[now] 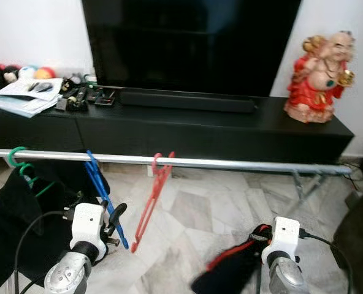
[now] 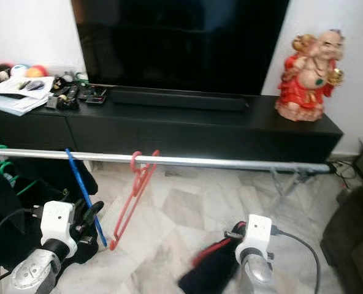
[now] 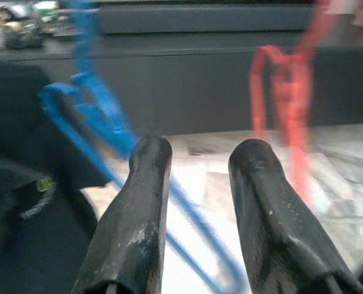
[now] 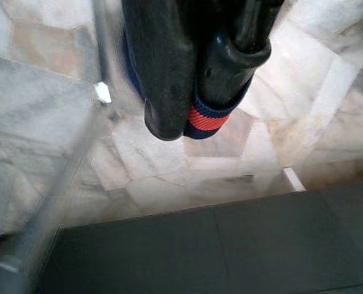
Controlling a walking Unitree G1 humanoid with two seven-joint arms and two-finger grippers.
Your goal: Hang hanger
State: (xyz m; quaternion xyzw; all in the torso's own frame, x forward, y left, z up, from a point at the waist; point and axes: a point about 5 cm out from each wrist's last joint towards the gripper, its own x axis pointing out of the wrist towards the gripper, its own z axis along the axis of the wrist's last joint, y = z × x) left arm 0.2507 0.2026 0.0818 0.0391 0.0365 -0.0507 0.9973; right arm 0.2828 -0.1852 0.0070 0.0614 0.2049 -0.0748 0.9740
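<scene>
Here, hung on the silver rail (image 1: pixel 230 163): a green hanger (image 1: pixel 19 162) at the left end, then a blue hanger (image 1: pixel 105 197), then a red hanger (image 1: pixel 151 199). Right at the blue hanger's lower half, the left pincer (image 3: pixel 197 159), fingers apart and empty. Low over the marble floor (image 1: pixel 230 208), the right pincer (image 4: pixel 197 101), clamped on a dark garment with a red stripe (image 1: pixel 230 269).

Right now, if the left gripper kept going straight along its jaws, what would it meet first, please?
Probably the blue hanger, which crosses just ahead of the left gripper; the red hanger hangs off to one side. Depth is unclear, so it might pass between them toward the cabinet.
</scene>
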